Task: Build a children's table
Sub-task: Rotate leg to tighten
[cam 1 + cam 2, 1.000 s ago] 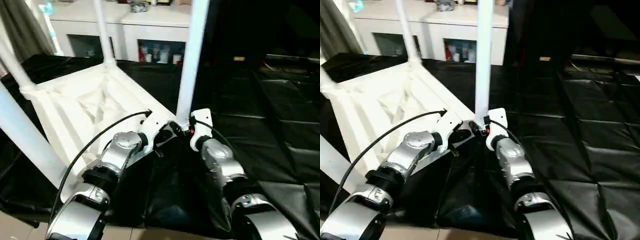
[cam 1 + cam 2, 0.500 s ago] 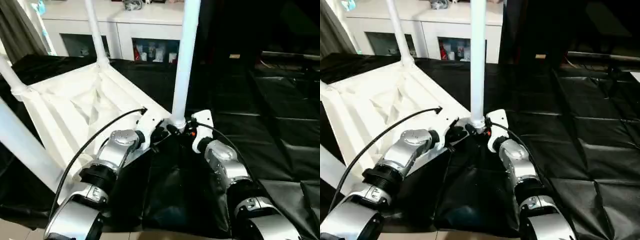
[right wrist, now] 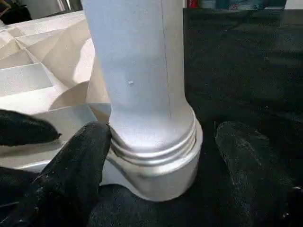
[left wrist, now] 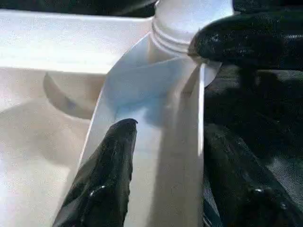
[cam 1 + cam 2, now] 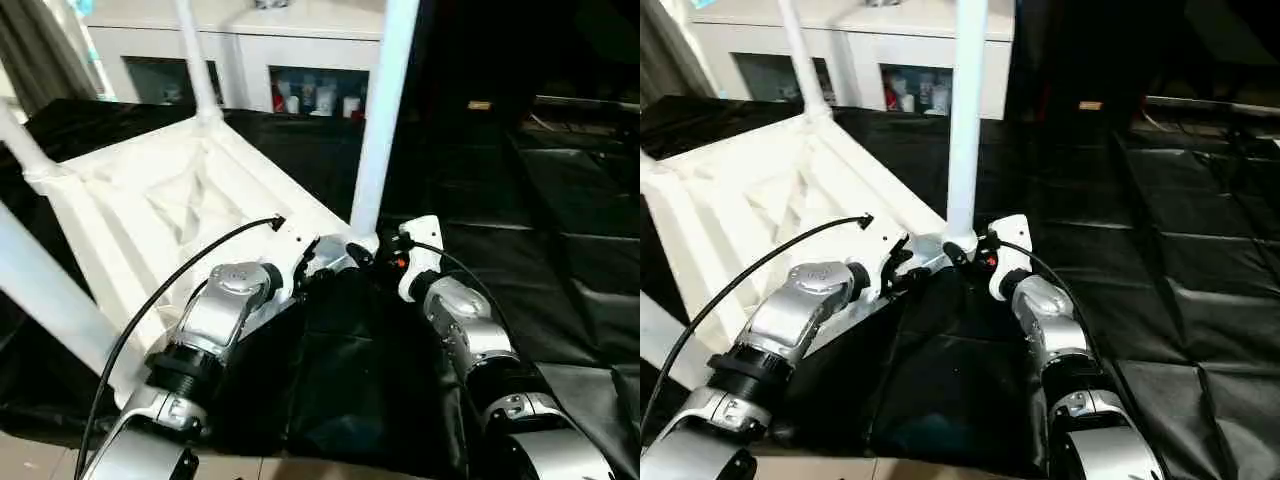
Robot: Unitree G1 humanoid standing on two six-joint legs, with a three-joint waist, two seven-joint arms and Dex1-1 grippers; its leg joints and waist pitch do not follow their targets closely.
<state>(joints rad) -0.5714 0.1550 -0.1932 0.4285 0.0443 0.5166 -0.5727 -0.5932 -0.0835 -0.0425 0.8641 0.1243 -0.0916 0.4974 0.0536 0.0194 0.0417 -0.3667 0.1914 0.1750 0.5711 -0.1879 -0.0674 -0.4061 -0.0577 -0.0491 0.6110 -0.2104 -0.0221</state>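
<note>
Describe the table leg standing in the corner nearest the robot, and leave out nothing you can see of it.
The leg is smooth white plastic, round, long, standing upright. Its ribbed end sits in the rounded corner socket of the upturned table top. The right claw straddles its base, one finger touching the ribs, the other apart.

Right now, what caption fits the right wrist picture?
Open right gripper straddling the white table leg seated in its corner socket.

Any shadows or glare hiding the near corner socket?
Left wrist view: a soft shadow lies across the table top's rim below the corner socket, edges still readable. Right wrist view: the leg is evenly lit at its ribbed base, no glare. Eye views: the black sheet shines along its folds.
</note>
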